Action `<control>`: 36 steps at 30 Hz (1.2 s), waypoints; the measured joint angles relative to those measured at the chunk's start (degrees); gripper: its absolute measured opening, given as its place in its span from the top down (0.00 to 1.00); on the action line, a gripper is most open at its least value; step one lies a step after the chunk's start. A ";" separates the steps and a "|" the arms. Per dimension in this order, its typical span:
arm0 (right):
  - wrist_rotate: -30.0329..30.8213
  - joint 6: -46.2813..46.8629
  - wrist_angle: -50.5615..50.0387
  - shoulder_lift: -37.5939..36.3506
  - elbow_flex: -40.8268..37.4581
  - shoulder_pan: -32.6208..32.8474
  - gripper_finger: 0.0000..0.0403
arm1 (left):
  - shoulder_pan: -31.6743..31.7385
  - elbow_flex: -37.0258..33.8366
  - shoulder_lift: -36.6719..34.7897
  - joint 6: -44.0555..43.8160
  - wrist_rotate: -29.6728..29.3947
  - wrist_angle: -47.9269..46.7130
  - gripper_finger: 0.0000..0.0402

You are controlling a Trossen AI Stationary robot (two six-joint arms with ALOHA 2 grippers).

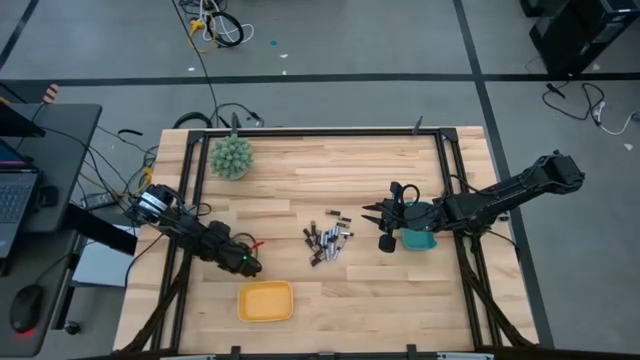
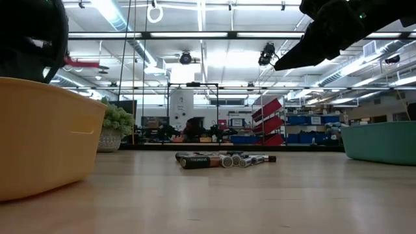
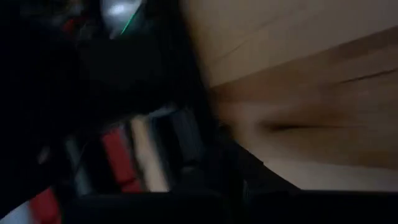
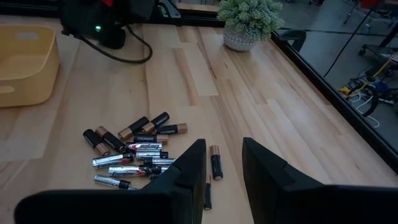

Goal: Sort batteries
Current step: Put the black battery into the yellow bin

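**Tight Pile Invites a Double Pick**

The batteries [image 1: 327, 241] are heaped mid-table [image 1: 300, 190], between the yellow tray [image 1: 265, 301] and the teal tray [image 1: 419, 241]. The right gripper [image 1: 372, 214] is held above the table beside them, fingers [image 4: 186, 168] apart and empty. Because the cells touch and overlap, two could be pinched together, or neighbours sent rolling. The left gripper [image 1: 250, 262] is parked near the yellow tray; its fingers are shut. Label lettering is seen, possibly "Duracell", but not legibly.
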 joint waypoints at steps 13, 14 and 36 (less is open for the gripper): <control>-0.02 0.80 4.96 0.00 -3.51 -0.02 0.78 | 0.04 -1.45 -0.32 1.45 3.65 3.10 1.00; 0.00 1.30 5.12 0.00 -3.88 -0.02 0.78 | 0.06 -1.45 -0.39 1.42 3.65 3.17 1.00; 0.00 -2.62 14.76 0.00 -5.81 -0.43 0.78 | 1.92 2.07 -11.79 2.81 0.87 8.23 1.00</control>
